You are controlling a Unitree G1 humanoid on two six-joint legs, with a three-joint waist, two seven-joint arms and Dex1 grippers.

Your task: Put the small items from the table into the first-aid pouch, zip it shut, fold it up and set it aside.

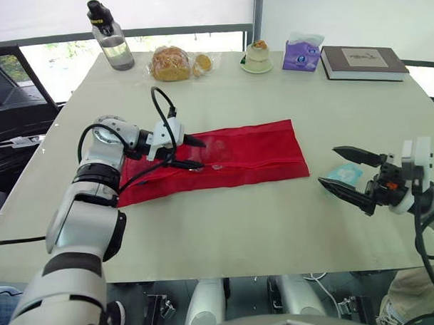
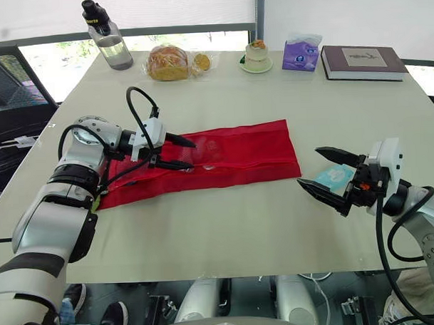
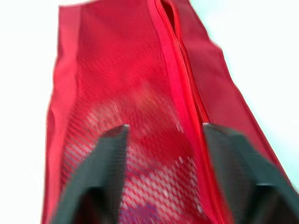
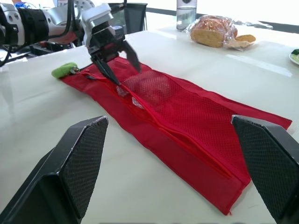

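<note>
Red mesh pouch [image 1: 231, 158] lies flat across the bench [image 1: 226, 233]; the left tool [image 1: 200, 154], spread, moves over its middle, likely to steady it, while the right tool [image 1: 328, 166], spread wide, stays still high above a teal packet [image 1: 346, 174] near the pouch's right end

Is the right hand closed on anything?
No, the fingers of the right hand stand wide apart with nothing between them; the red pouch lies beyond.

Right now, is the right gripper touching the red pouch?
Apart. The left eye view shows a strip of bare table between the open right gripper and the red pouch.
</note>
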